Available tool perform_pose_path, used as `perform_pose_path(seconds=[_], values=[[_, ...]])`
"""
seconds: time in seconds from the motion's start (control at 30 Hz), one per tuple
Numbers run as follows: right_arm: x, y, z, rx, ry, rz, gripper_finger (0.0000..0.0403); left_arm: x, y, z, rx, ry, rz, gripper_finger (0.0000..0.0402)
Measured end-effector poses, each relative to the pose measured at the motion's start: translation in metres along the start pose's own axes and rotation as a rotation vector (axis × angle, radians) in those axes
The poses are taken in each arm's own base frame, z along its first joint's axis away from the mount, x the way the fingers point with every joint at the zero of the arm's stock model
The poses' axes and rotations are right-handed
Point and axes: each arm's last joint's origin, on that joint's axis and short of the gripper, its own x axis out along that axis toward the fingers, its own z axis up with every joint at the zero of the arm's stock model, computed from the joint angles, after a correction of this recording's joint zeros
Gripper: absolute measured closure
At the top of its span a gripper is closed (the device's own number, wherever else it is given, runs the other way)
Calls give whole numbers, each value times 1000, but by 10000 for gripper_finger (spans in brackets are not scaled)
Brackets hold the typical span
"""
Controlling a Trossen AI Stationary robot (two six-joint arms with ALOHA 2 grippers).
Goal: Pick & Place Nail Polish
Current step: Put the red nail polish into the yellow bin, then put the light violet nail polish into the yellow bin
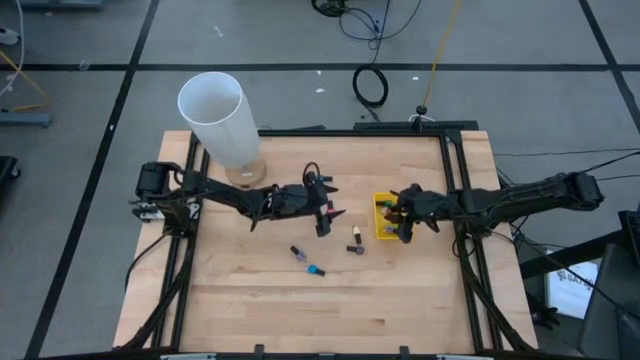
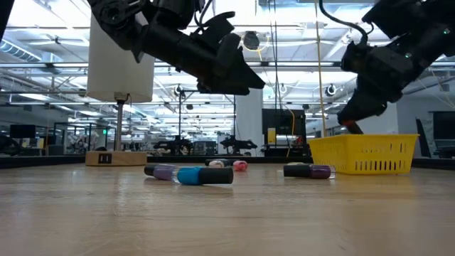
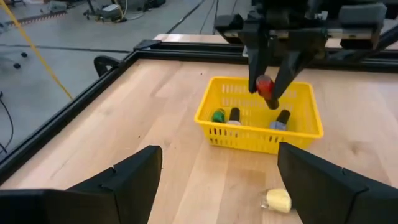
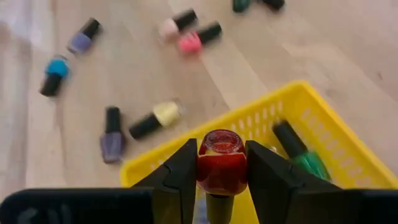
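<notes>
Small nail polish bottles with dark caps lie on their sides on the wooden table: a teal one (image 4: 53,73), purple ones (image 4: 83,38) (image 4: 112,137), a yellow one (image 4: 155,118), and pink ones (image 4: 198,37). Others, one of them green (image 4: 306,160), lie in the yellow bin (image 1: 383,228). My right gripper (image 4: 222,152) hangs over the bin, shut on a red nail polish bottle (image 3: 266,91). My left gripper (image 3: 217,171) is open and holds nothing. It hovers above the table left of the bin, pointing toward it. My right gripper pinches the red bottle's glass body (image 4: 222,163) between its two fingers, one on each side. The fingers (image 3: 256,59) slant down from the table's right side. The bottle is lifted clear, above the bin's inside.
A big white cylinder (image 1: 220,118) stands on a small wooden base at the table's far left. A black frame rail (image 1: 455,200) runs around the table, close behind the bin. Bare wood lies along the near edge (image 1: 330,315).
</notes>
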Motion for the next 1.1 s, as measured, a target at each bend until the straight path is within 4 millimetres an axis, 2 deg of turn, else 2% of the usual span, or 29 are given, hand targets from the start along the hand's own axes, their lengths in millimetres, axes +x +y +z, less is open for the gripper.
perform_pose_path(seconds=[0.4, 0.53, 0.97, 1.1], values=[[15, -4, -14, -12, 156, -87, 298, 0, 0, -1, -1, 7, 1, 100], [19, -4, -16, -9, 179, -100, 283, 0, 0, -1, -7, 8, 1, 98], [19, -3, -14, -4, 150, -83, 238, 0, 0, -2, -9, 17, 1, 101], [20, 0, -7, -23, 77, -47, 231, 0, 0, -3, -8, 32, 1, 96]])
